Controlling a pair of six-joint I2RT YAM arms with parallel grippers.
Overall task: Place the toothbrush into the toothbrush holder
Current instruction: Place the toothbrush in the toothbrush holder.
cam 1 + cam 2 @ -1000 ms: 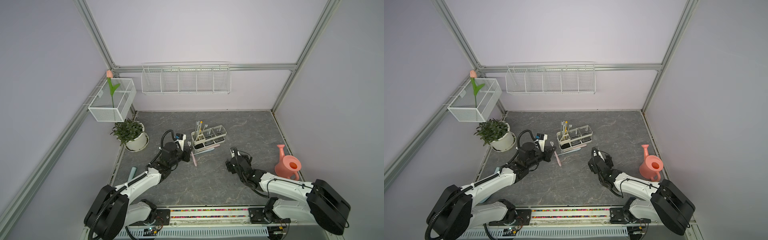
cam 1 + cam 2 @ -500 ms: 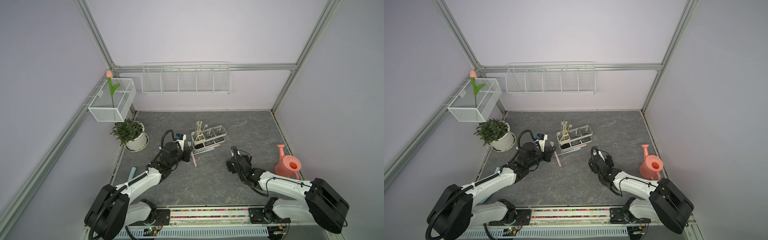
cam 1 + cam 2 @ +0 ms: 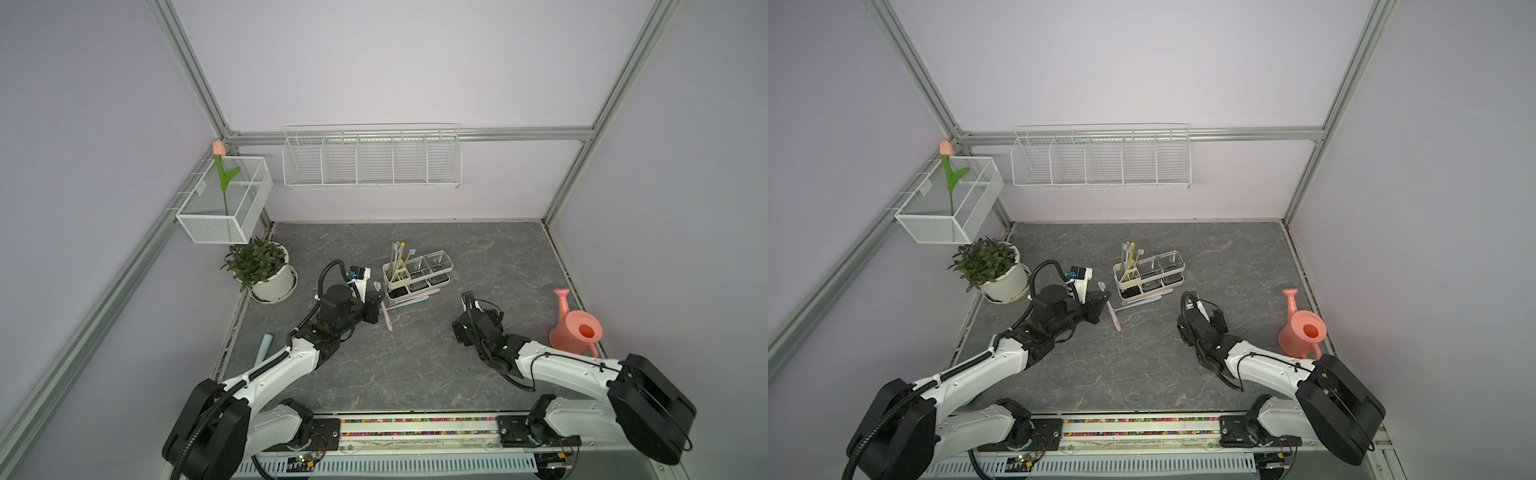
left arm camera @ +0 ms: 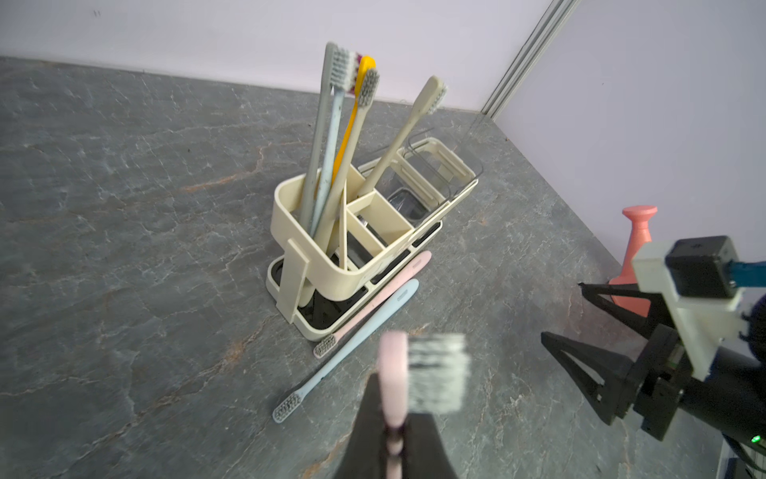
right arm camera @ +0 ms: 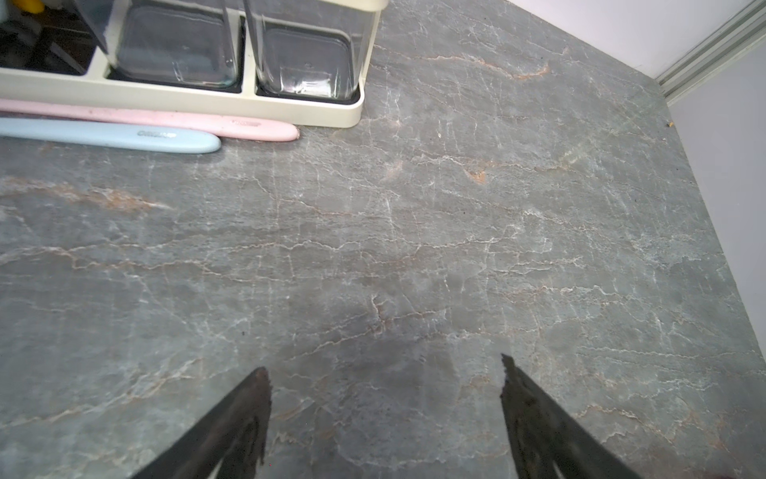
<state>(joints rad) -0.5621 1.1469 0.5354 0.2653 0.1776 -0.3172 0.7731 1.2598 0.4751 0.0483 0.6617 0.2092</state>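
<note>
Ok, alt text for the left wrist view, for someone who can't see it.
The left gripper, shut on a pink toothbrush with its blurred bristle head up, faces the toothbrush holder on the table. Several toothbrushes stand in the holder's divided end; another pink brush and a blue brush lie flat beside its base.

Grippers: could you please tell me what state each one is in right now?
Left gripper: closed, holding the pink toothbrush.
Right gripper: open, holding nothing.
</note>
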